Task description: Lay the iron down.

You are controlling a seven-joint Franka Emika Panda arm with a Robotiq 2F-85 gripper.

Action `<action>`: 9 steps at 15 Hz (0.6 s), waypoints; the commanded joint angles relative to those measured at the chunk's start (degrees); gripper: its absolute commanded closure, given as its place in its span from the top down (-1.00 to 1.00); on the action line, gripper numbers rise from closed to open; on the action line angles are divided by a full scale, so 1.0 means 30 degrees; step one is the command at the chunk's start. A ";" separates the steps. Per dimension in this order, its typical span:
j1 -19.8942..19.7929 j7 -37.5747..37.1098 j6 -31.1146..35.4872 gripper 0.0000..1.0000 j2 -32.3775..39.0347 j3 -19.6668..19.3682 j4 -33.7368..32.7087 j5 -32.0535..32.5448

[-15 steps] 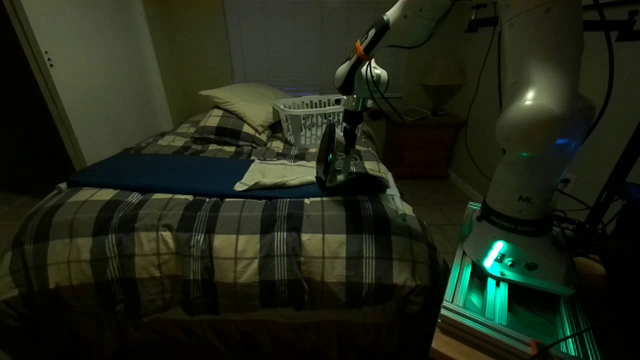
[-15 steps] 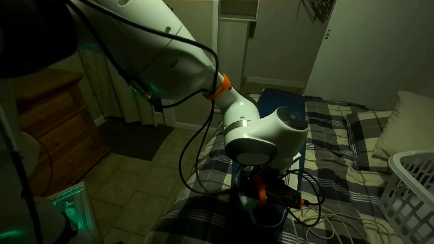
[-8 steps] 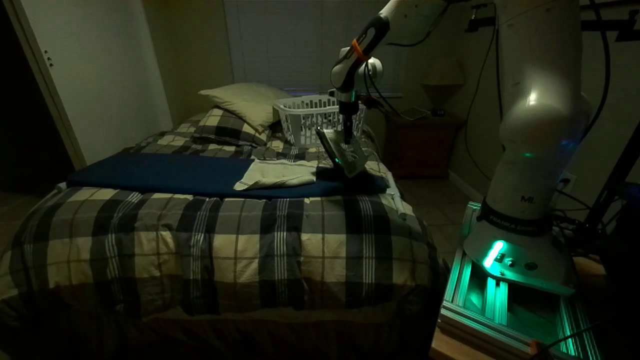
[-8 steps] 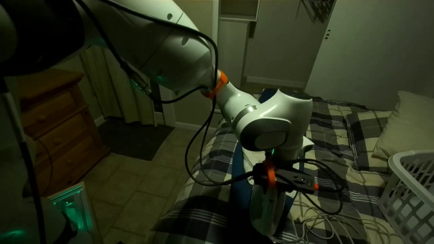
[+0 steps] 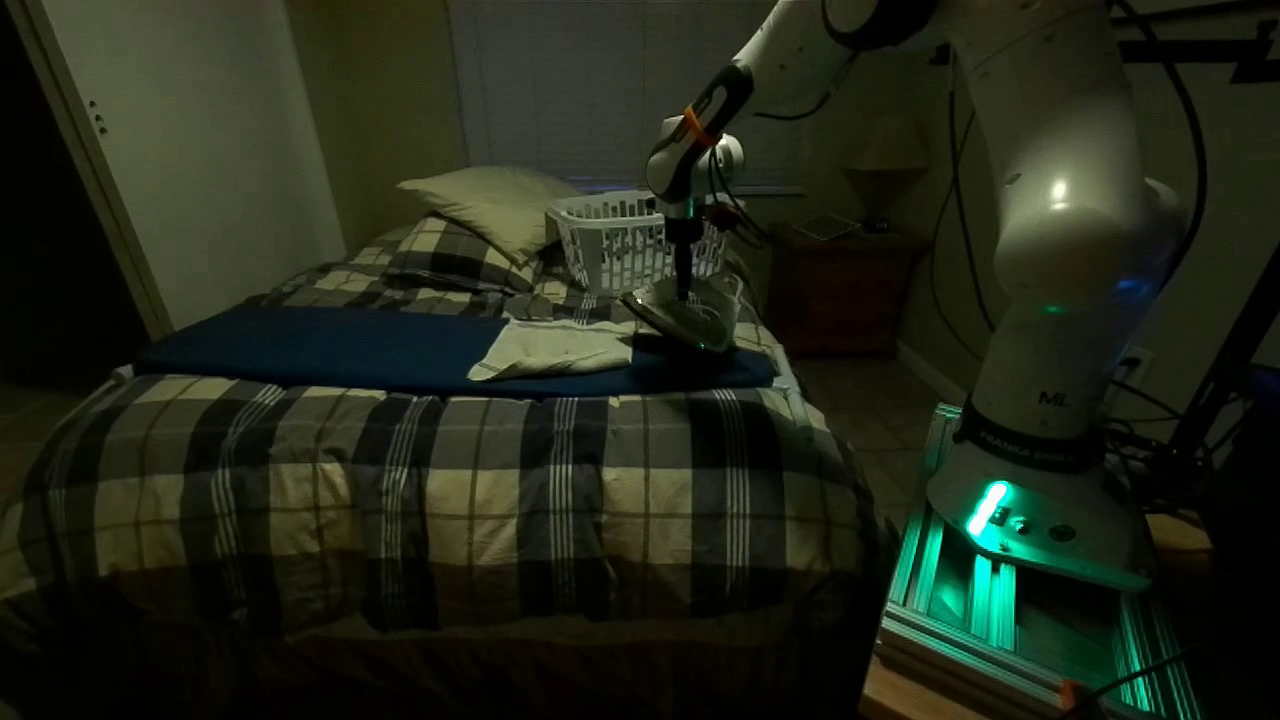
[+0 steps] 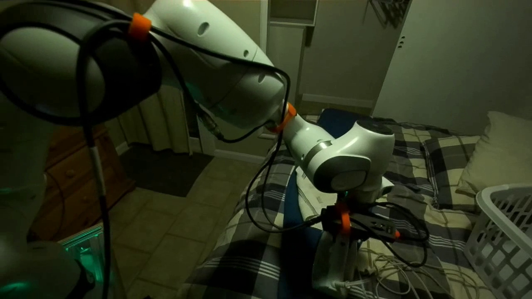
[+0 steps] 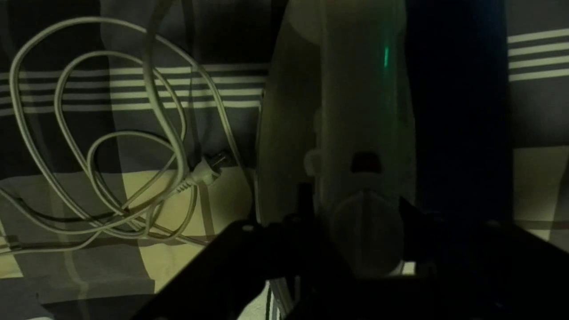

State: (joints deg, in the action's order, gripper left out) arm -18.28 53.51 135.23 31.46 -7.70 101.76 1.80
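The iron [image 5: 715,308] is pale with a dark soleplate. It is tilted over the right end of the blue board [image 5: 400,345], its tip raised to the left and its heel low. I cannot tell whether the heel touches the board. It also shows in an exterior view [image 6: 326,265] and from above in the wrist view [image 7: 360,98]. My gripper [image 5: 684,292] points down and is shut on the iron's handle, with one finger on each side in the wrist view [image 7: 355,209]. The fingertips are very dark there, and the gripper body hides them in an exterior view.
A pale folded cloth [image 5: 555,348] lies on the board, left of the iron. The white basket [image 5: 605,245] stands on the bed behind. A coiled cord [image 7: 178,133] with its plug lies beside the board. Pillows [image 5: 510,205] lie at the bed's head.
The iron has turned from nearly upright on its heel to a shallower tilt, its soleplate swinging down toward the board. My gripper has turned with it and moved slightly left.
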 commanded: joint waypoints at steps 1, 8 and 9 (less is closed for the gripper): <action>-0.0688 0.0346 -0.0398 -0.70 0.0953 0.0842 -0.2181 -0.0370; -0.0810 0.0723 -0.1478 -0.70 0.2689 0.1785 -0.4651 -0.0262; -0.0672 0.0772 -0.1719 -0.70 0.2894 0.1803 -0.4918 -0.0083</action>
State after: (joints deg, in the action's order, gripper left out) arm -19.85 54.11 133.69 38.39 -3.63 92.06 1.68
